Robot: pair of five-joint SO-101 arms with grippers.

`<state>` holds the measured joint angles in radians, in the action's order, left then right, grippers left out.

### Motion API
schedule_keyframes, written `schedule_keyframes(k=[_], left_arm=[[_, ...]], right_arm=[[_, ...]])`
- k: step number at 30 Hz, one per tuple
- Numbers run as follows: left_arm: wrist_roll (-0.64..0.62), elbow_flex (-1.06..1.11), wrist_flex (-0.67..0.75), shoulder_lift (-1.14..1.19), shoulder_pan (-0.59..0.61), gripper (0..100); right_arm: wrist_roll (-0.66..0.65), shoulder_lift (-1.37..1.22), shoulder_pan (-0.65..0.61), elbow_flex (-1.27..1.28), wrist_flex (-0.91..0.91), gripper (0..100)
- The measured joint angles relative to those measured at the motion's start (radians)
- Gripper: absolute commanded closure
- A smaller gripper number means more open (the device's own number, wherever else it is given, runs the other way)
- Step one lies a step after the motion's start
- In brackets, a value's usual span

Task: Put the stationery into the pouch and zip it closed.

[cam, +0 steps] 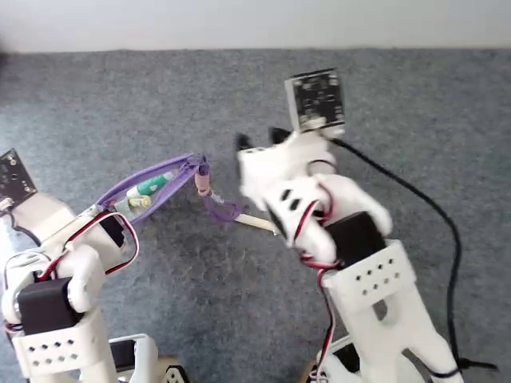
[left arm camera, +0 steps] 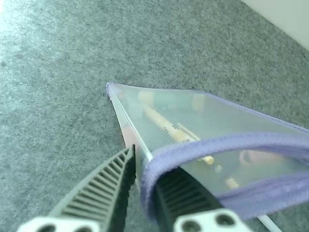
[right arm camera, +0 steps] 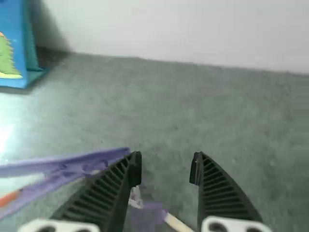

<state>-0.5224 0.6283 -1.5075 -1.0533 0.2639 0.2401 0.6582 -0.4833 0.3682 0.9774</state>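
The clear pouch (cam: 152, 187) with purple edging is held up off the grey carpet, its mouth open and several stationery pieces inside, one of them green. My left gripper (left arm camera: 142, 174) is shut on the pouch's purple rim (left arm camera: 203, 150), and a yellowish pencil (left arm camera: 169, 128) shows through the wall. In the high view the left gripper (cam: 118, 211) sits at the pouch's near end. My right gripper (right arm camera: 164, 166) is open, above and just beyond the pouch's far end, holding nothing. Below it lie the purple strap (right arm camera: 149, 212) and a wooden pencil (cam: 255, 222). A pink zipper pull (cam: 204, 183) hangs at the pouch's far corner.
Grey carpet (cam: 399, 96) covers the table up to a white wall at the back. A blue box (right arm camera: 17, 43) stands by the wall. A black cable (cam: 431, 211) trails from the right arm toward the right front.
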Motion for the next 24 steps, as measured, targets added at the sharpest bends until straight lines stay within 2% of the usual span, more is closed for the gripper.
schedule_keyframes(k=[5, 9, 14, 24], left_arm=[[0.000, 0.000, 0.000, 0.000, 0.000, 99], [0.000, 0.000, 0.000, 0.000, 0.000, 99], [0.000, 0.000, 0.000, 0.000, 0.000, 99], [0.000, 0.000, 0.000, 0.000, 0.000, 99]], right_arm=[[-0.101, 0.000, 0.020, 0.121, 0.183, 83.0], [-0.233, -0.072, 0.025, 0.242, 0.199, 82.9], [-0.371, -0.284, 0.023, 0.253, 0.196, 82.9], [-0.397, -0.776, -0.011, -0.091, 0.207, 82.8]])
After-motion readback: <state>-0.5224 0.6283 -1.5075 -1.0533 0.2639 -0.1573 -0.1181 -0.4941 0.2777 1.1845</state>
